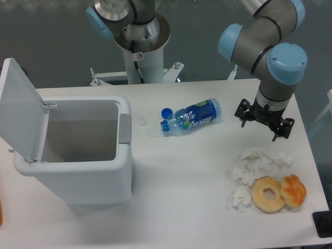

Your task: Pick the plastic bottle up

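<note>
Arm is reaching in from top right, wrist pointing straight down, gripper (264,120) hanging with fingers spread apart, holding nothing. The plastic bottle (193,118) is lying sideways mid-table, just left of it, untouched.

Only writing I can spot is white lettering on the dark blue label of the plastic bottle (192,119), center frame, but it's too small and blurry to actually read, maybe a brand name.
</note>
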